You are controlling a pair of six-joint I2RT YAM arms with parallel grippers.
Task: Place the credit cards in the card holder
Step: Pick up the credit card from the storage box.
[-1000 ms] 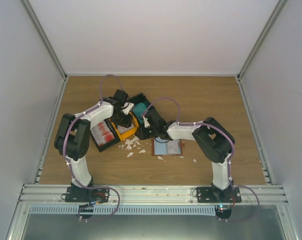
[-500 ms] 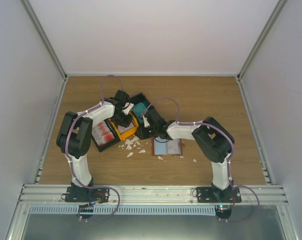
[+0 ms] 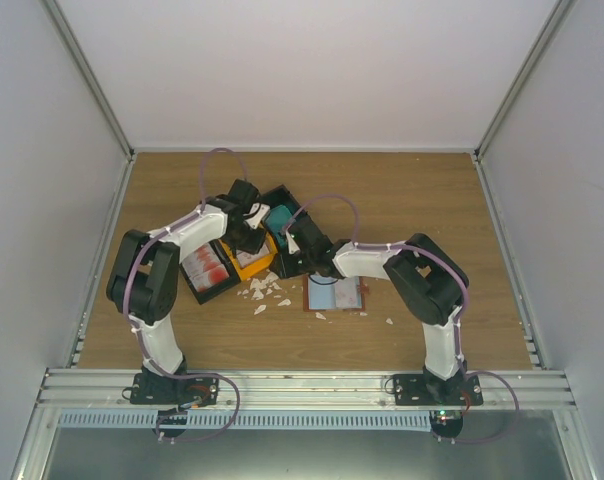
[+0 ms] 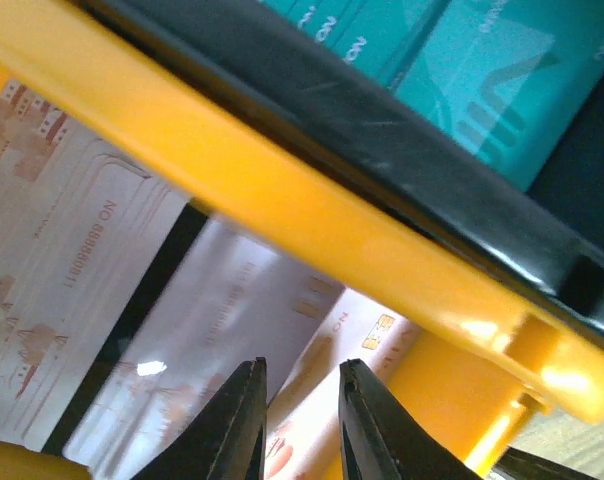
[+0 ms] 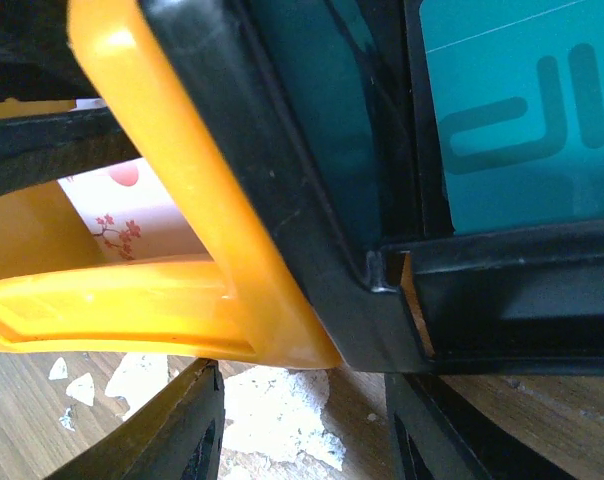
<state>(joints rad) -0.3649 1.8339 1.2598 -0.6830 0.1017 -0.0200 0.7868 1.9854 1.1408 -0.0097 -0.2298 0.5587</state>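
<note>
Nearest the arm bases, the card holder (image 3: pixel 334 293) lies opened flat on the worktop (image 3: pixel 432 200), a pale blue patch showing inside it. White scraps (image 3: pixel 265 290) are strewn just to its left. Beyond the scraps sit three bins pressed together. On the left is a black bin (image 3: pixel 198 293) of red-marked credit cards (image 3: pixel 208 264), in the middle an orange bin (image 4: pixel 312 250), and farthest back a second black bin (image 5: pixel 312 230) of teal credit cards (image 5: pixel 522 110). The left end effector (image 4: pixel 302 410) reaches into the orange bin, its fingers a narrow gap apart over whitish credit cards (image 4: pixel 72 300) (whether one is pinched, I cannot tell). The right end effector (image 5: pixel 307 430) stands half open at the corner where the orange bin and the teal-filled bin meet, gripping nothing that shows.
</note>
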